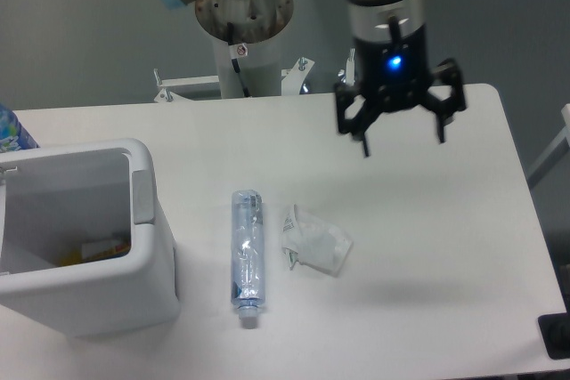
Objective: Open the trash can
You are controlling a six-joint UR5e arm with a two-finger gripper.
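The trash can point(151, 287) is a large white box-shaped bin at the table's front left. Its top stands open and I see into it, with some yellow and white rubbish at the bottom. A grey push tab point(142, 194) sits on its right rim. The lid is not clearly visible; only a white edge shows at the bin's left side. My gripper point(403, 142) hangs open and empty above the table's back right, far from the bin, with its blue light on.
A clear plastic bottle point(248, 256) lies on the table right of the bin. A crumpled white wrapper point(313, 244) lies beside it. A blue-labelled object point(12, 131) shows at the left edge. The robot's base column point(242, 24) stands behind the table.
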